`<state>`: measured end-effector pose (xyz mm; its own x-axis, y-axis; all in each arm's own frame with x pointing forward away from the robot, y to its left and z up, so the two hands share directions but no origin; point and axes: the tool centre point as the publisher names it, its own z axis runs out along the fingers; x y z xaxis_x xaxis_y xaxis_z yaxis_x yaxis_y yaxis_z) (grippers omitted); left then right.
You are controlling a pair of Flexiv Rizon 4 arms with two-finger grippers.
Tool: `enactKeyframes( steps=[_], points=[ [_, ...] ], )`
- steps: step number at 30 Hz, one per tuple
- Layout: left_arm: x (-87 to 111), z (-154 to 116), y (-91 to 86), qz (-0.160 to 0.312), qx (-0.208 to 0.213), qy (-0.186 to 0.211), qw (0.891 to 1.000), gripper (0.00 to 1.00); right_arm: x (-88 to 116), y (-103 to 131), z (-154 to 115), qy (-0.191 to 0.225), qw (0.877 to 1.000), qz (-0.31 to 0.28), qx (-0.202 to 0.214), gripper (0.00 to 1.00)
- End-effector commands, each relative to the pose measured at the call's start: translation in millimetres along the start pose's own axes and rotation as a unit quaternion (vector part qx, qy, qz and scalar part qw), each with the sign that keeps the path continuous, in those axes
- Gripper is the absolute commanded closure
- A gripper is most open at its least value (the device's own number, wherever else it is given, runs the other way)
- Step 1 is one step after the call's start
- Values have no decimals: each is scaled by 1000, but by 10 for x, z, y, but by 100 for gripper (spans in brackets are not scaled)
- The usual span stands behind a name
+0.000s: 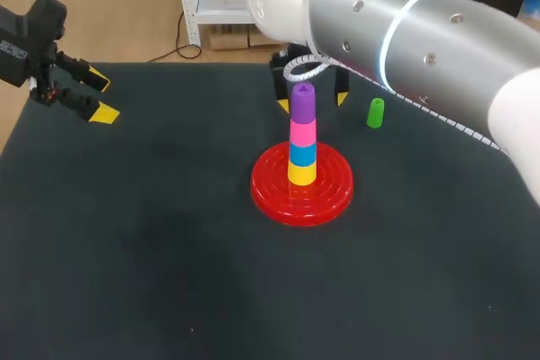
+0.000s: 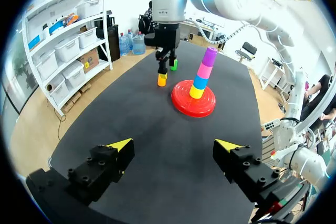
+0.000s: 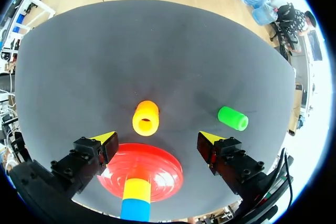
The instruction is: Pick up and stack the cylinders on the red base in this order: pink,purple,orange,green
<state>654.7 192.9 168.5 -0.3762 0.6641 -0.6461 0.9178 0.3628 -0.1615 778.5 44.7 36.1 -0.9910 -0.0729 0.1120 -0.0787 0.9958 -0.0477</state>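
where the table (image 1: 67, 153) ends, the left gripper (image 1: 101, 99) hangs open

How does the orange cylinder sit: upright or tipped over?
Upright: the orange cylinder stands on end in the left wrist view, and its hole faces up at the right wrist camera.

The table (image 1: 126, 250) wears a dark, matte black top from edge to edge, flat and even, with one tiny pale speck near its front. Past its middle, four cylinders stand in one upright column: a yellow cylinder (image 1: 302, 174) at the bottom, then a blue, a pink and a purple cylinder squarely on top, each touching the one below, their sides flush.
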Motion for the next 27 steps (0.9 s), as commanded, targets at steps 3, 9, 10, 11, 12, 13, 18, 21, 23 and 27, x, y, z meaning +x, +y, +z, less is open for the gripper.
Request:
enactKeyframes(
  steps=[3, 9, 10, 11, 12, 13, 18, 21, 23, 27],
  points=[
    [7, 4, -4, 0, -1, -1, 1000, 0, -132, 66, 26, 43, 999, 0, 2, 13],
    [7, 4, -4, 0, -1, -1, 1000, 0, -172, 90, 43, 42, 999, 0, 2, 39],
    [7, 4, -4, 0, -1, -1, 1000, 0, -177, 96, 43, 42, 999, 0, 2, 42],
    [7, 4, -4, 0, -1, -1, 1000, 0, -181, 101, 43, 41, 999, -1, 2, 45],
    [7, 4, -4, 0, -1, -1, 1000, 0, -185, 108, 45, 41, 999, -1, 2, 48],
    [7, 4, -4, 0, -1, -1, 1000, 0, -188, 116, 48, 41, 999, -2, 2, 49],
    [7, 4, -4, 0, -1, -1, 1000, 0, -200, 148, 72, 40, 999, -5, 4, 48],
    [7, 4, -4, 0, -1, -1, 1000, 0, -208, 151, 80, 39, 999, -6, 5, 47],
    [7, 4, -4, 0, -1, -1, 1000, 0, -227, 149, 93, 39, 999, -6, 6, 48],
    [7, 4, -4, 0, -1, -1, 1000, 0, -252, 138, 108, 40, 999, -5, 6, 49]
  ],
)
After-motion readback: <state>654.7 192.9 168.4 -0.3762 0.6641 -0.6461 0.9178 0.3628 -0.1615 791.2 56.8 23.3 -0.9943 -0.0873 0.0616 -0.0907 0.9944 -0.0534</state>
